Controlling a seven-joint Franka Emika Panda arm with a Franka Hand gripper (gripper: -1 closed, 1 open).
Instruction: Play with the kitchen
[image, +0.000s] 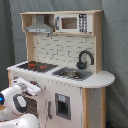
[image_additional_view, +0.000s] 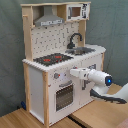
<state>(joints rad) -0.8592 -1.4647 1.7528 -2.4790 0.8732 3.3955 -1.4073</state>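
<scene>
End effector (image_additional_view: 75, 73): white, at the tip of the arm (image_additional_view: 100, 79), level with the knob panel of the kitchen (image_additional_view: 50, 55) and right against its front face in both exterior views. Whether it was clenched or released could not be told; contact with a knob could not be confirmed.

Arm: white, with a blue-lit ring in the second exterior view; it reached toward the kitchen front from the second exterior view's right, and from the first exterior view's lower left (image: 17, 97). Open room lay behind it, away from the kitchen front.

The kitchen: tall white and light-wood toy unit, upright, filling the middle of both exterior views.
- Stovetop (image: 35, 65): black with red rings, on the counter beside the sink, directly above the end effector.
- Sink (image: 71, 74): grey, set in the counter; black faucet (image: 84, 58) standing at its back edge.
- Counter end beyond the sink: rounded, overhanging the cabinet side.
- Oven door (image_additional_view: 64, 95): below the knob panel, shut.
- Hood (image: 40, 26): above the stovetop.
- Microwave (image: 74, 23): on the top shelf beside the hood.

Floor (image_additional_view: 20, 120): light wood, bare in front of the kitchen base.

Backdrop (image_additional_view: 115, 30): dark grey curtain behind the kitchen.
</scene>
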